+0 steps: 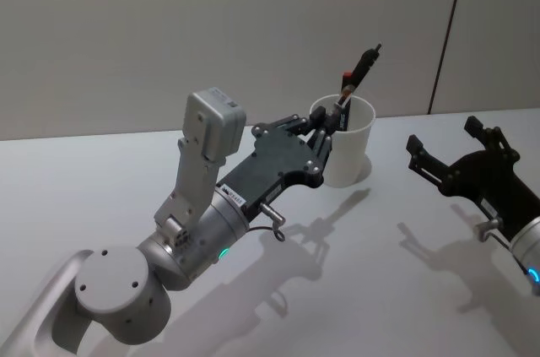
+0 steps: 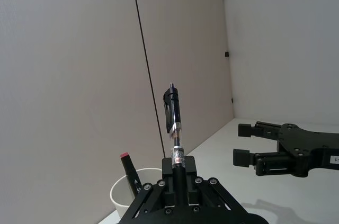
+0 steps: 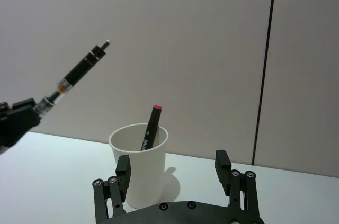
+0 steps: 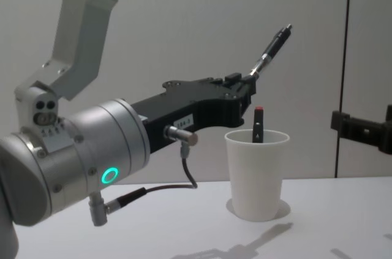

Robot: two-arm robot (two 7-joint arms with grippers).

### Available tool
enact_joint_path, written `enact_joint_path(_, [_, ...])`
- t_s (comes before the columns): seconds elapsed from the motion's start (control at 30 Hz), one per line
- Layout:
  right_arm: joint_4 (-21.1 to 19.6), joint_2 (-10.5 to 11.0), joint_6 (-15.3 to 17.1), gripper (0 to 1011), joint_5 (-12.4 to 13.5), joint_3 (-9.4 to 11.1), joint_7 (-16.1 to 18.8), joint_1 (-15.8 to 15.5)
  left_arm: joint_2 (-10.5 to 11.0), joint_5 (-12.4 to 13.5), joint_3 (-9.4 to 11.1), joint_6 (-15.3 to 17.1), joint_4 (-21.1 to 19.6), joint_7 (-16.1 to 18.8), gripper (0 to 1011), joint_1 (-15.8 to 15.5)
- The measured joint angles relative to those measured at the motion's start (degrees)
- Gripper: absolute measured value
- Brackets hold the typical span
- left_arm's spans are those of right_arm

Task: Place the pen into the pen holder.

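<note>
A black pen (image 1: 363,64) with a clear middle section is pinched at its lower end by my left gripper (image 1: 325,133), which is shut on it. The pen (image 4: 270,49) tilts up and away, just above the near rim of the pen holder (image 4: 257,173), a white paper cup (image 1: 350,154) on the table. A black marker with a red cap (image 3: 150,131) leans inside the cup (image 3: 143,173). My right gripper (image 1: 442,135) hovers open to the right of the cup, with nothing between its fingers.
The white table (image 1: 101,180) runs back to a plain wall with a dark vertical seam (image 3: 265,65). My left arm's forearm and elbow (image 4: 73,167) fill the near left. Bare table lies between the cup and the right gripper.
</note>
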Motion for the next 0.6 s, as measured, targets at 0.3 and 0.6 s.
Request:
enact_joint_path(0.3, [-1.8, 0.9, -0.3, 1002, 5.7, 0.9, 2.8, -1.1, 0.0, 0.1, 0.0, 0.0, 0.0, -0.1, 129, 0.0])
enact_joint_path(0.6, [-3.5, 1.4, 0.3, 1002, 13.6, 1.8, 5.3, -1.9, 0.0, 0.2, 0.0, 0.0, 0.1, -0.1, 128, -0.1])
